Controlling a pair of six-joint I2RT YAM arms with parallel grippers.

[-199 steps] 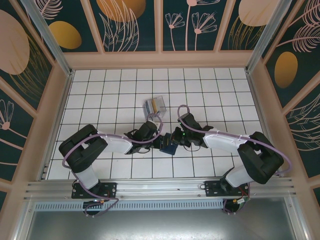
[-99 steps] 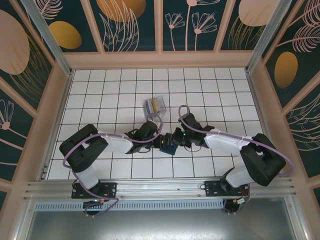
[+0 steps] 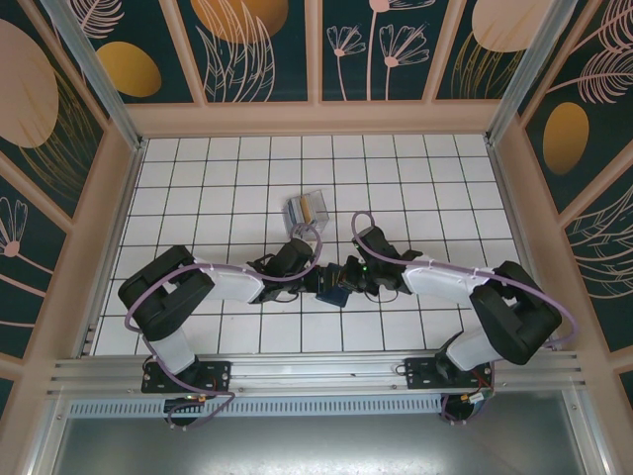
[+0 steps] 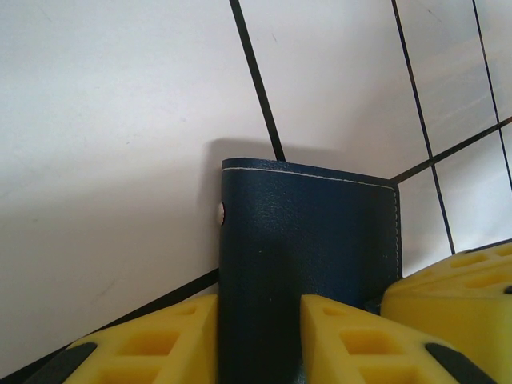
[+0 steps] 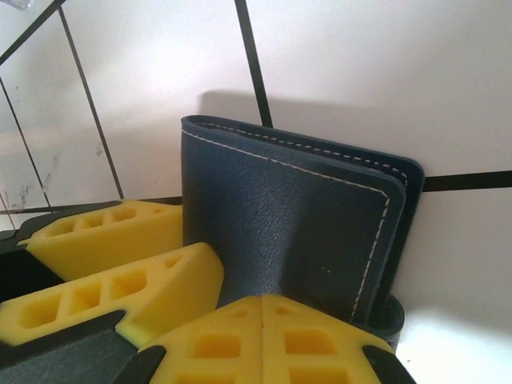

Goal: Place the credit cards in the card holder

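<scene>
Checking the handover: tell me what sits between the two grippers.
The dark blue wallet, held between the left gripper and right gripper in the top view; only the left wrist view shows it between the fingers.

Behind the left pincer [image 4: 258, 320] and the right pincer [image 5: 262, 308], white link shells run between bulky black joints; a lilac cable [image 3: 358, 220] loops along each arm; the pads [image 4: 144, 348] are bright yellow foam with rectangular pockets.
</scene>
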